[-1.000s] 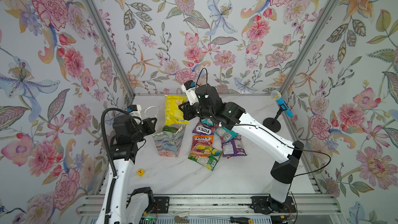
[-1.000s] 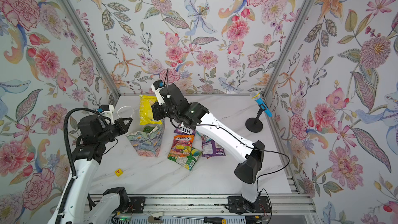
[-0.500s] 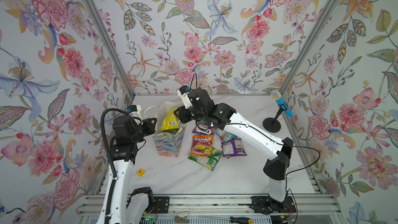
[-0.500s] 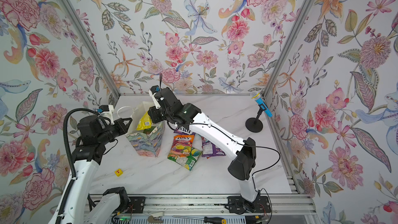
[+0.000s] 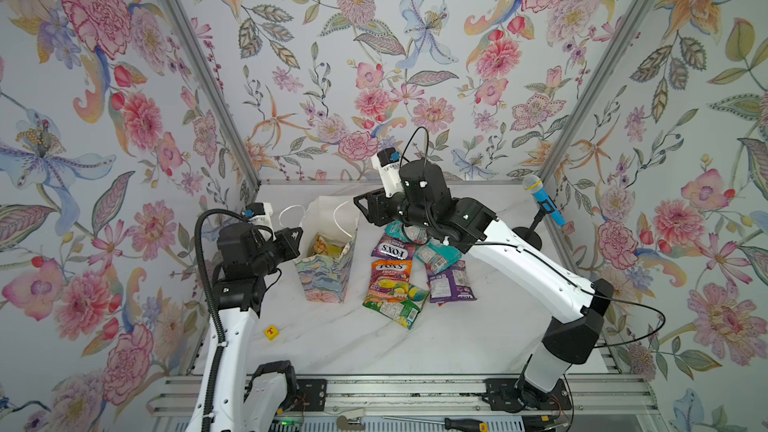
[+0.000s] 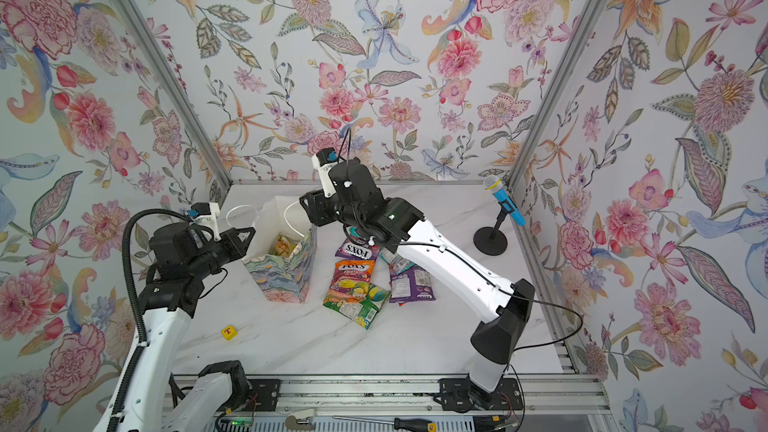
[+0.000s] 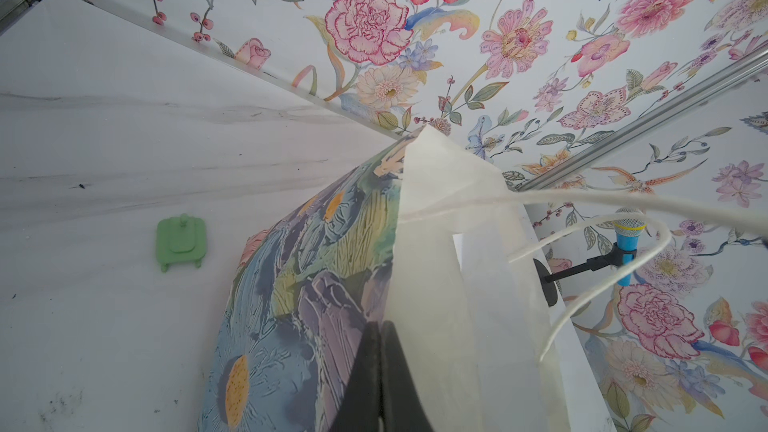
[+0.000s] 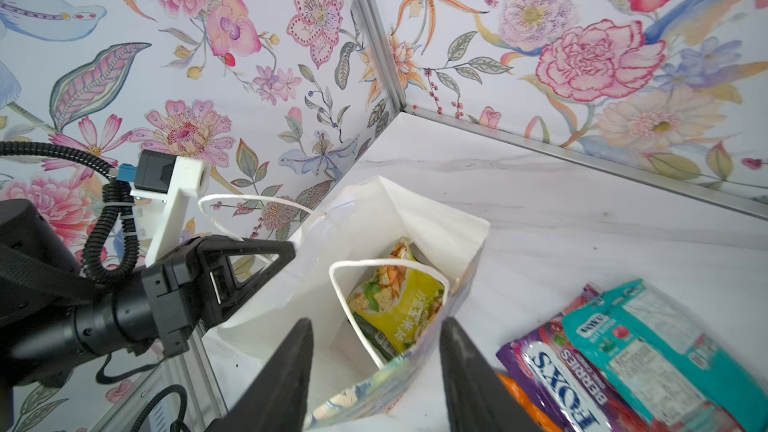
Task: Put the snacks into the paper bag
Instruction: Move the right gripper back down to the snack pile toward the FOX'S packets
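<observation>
Right wrist view showed my right gripper [image 8: 376, 326] parted and empty above the paper bag [image 8: 415, 218]; snacks [image 8: 623, 351] lay just beside it, nearer that arm; left gripper [image 7: 380, 338] pinched its wall.

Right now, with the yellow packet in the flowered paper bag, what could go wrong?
The white cord handle arches across the mouth under the open right gripper; pulling away might snag it and tip the flowered paper bag. The shut left gripper pinches only the bag's thin rim, so any tug could tear or crumple it.
</observation>
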Robot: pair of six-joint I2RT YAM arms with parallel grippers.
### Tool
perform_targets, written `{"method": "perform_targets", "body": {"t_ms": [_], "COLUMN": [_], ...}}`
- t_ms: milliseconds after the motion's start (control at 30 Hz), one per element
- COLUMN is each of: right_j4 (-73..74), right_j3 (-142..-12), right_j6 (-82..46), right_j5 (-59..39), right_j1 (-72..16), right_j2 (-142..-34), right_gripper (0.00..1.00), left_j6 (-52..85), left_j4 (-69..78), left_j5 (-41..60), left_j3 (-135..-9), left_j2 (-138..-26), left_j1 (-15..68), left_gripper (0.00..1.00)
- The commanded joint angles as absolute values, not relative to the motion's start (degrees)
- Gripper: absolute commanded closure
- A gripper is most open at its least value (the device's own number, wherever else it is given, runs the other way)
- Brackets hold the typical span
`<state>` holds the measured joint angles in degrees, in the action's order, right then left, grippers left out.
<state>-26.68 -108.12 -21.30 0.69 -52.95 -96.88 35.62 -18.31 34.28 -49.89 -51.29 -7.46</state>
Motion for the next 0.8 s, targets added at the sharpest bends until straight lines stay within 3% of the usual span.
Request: {"method": "perform_targets", "body": {"t_ms": [0,433,767], "right_j4": [-21.5,-14.5,-11.7], "right_j3": [-101.4,-65.8,-53.7], "right_j6": [-22.5,-34.4,-38.8], "right_j5": [2.3,-3.9,-7.9], "right_j1": [-51.3,-40.1,-37.5], "right_j2": [-91.9,-75.6,-74.5], "right_gripper": [0.47,0.44,0.45], "left_j6": [35.7,35.6,35.9], "left_j4": [-16.9,-16.7,-16.9], "left_j5": [35.3,35.4,35.4], "left_j3": [-49.5,-49.5,-49.6], "left_j2": [-50.6,-50.8,-50.7], "left_j1": [-7.1,-7.1,-7.1], "left_gripper": [1.00,1.00,0.99]}}
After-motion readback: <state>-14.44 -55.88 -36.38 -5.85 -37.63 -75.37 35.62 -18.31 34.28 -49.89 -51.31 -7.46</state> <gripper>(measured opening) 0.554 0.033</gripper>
